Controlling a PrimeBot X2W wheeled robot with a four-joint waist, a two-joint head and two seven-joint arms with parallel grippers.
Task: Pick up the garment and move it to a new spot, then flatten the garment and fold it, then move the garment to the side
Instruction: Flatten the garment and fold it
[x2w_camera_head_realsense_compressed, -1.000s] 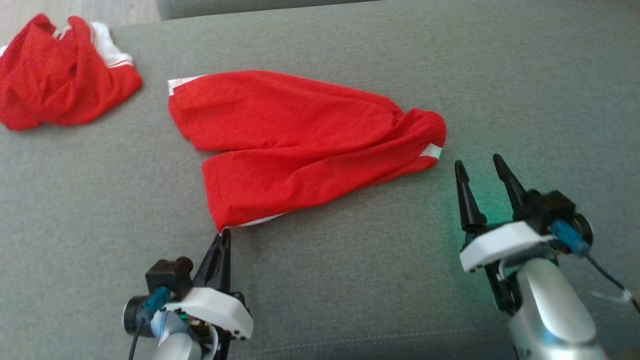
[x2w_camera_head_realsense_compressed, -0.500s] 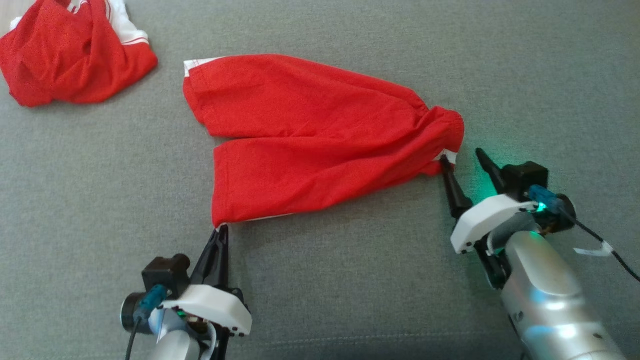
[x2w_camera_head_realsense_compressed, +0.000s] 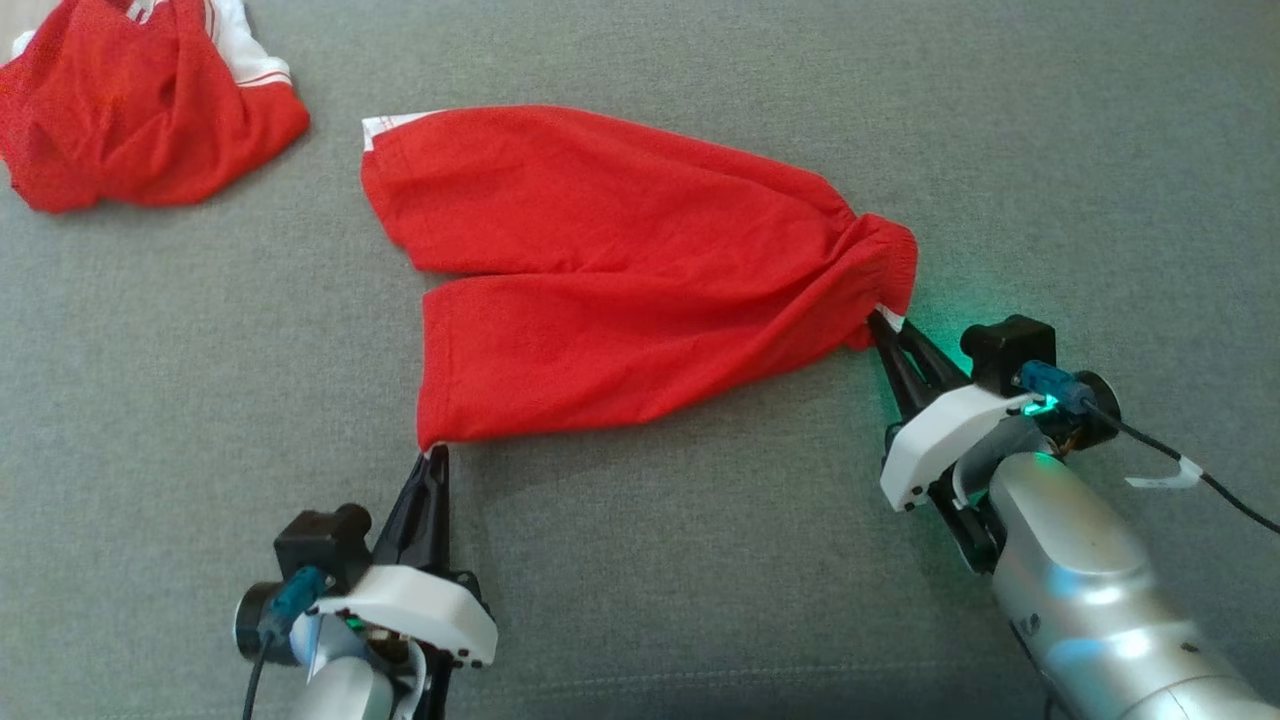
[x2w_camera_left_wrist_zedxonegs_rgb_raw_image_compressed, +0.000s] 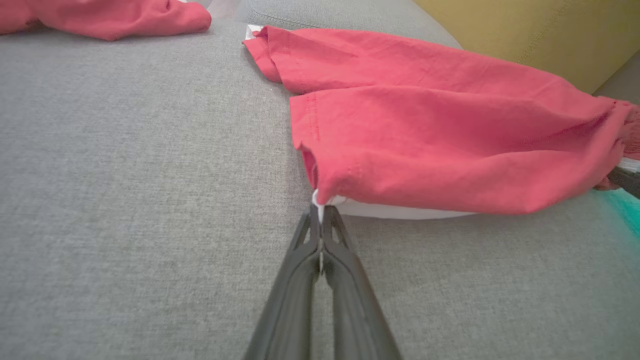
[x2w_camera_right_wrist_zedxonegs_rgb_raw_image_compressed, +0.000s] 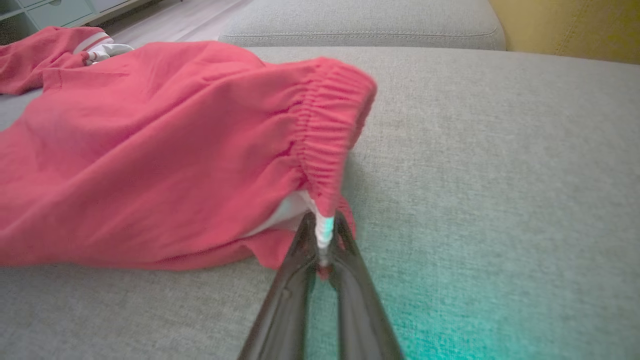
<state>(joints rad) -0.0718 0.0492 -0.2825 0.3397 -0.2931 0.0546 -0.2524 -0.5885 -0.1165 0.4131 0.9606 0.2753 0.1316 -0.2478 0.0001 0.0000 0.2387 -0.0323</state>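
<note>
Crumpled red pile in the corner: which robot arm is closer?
Left. The left end effector pinches the spread shorts at a hem, nearer the crumpled pile; the right end effector grips their waistband, farther right.

**Black Fingers, White Shells, Silver Arms**

The left gripper (x2w_camera_head_realsense_compressed: 437, 458) and right gripper (x2w_camera_head_realsense_compressed: 882, 322) each had long, black, tapered fingers. Behind the jaws sat a white shell (x2w_camera_head_realsense_compressed: 410, 612). Beside it was a black camera block (x2w_camera_head_realsense_compressed: 320, 533) with a blue plug (x2w_camera_head_realsense_compressed: 297, 597) and a black cable (x2w_camera_head_realsense_compressed: 1230, 505). Further back ran a silver forearm (x2w_camera_head_realsense_compressed: 1080, 590).
</note>
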